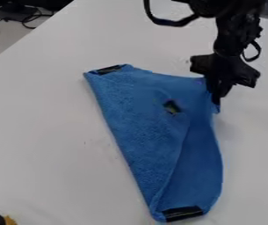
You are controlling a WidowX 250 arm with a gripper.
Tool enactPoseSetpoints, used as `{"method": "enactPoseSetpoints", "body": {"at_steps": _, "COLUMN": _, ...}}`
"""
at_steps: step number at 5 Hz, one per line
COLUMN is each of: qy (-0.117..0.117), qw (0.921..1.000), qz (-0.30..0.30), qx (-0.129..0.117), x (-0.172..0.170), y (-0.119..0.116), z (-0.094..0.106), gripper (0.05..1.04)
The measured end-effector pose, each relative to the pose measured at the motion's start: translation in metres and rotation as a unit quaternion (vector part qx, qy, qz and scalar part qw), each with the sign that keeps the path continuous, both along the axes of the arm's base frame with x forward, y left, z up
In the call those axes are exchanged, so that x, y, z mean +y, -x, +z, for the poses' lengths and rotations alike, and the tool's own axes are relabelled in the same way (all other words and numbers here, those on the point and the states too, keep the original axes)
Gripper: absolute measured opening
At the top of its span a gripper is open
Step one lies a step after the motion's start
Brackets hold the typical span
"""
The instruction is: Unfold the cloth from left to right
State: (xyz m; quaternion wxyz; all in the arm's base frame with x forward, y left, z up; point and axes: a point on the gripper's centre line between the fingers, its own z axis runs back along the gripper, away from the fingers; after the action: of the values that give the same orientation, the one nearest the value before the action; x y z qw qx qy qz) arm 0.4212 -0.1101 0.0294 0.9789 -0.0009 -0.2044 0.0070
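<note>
The blue cloth (pixel 142 118) lies on the white table, partly folded, with a layer's edge running diagonally down to its bottom end. Black strips mark its upper left corner and its bottom end, and a small dark patch sits near its middle. At the cloth's upper right corner is the gripper (pixel 217 94), pointing down, its fingers closed on that corner. A bit of blue shows just below and beside the fingertips, and the cloth near them looks slightly raised.
The white table (pixel 42 132) extends around the cloth. A black and yellow object (pixel 1 217) is at the bottom left corner. Dark cables (pixel 27 17) lie beyond the table's edge at the upper left.
</note>
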Motion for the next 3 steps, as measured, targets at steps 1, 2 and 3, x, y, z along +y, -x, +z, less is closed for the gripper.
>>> {"method": "enactPoseSetpoints", "body": {"at_steps": 1, "qy": 0.042, "qw": 0.9991, "qz": -0.001, "qx": -0.004, "x": -0.005, "y": -0.014, "z": -0.012, "gripper": 0.559}}
{"method": "enactPoseSetpoints", "body": {"at_steps": 2, "qy": 0.059, "qw": 0.9982, "qz": -0.001, "qx": -0.009, "x": -0.01, "y": -0.023, "z": -0.012, "gripper": 0.858}}
{"method": "enactPoseSetpoints", "body": {"at_steps": 3, "qy": 0.059, "qw": 0.9982, "qz": 0.014, "qx": -0.001, "x": -0.013, "y": -0.028, "z": -0.011, "gripper": 1.012}}
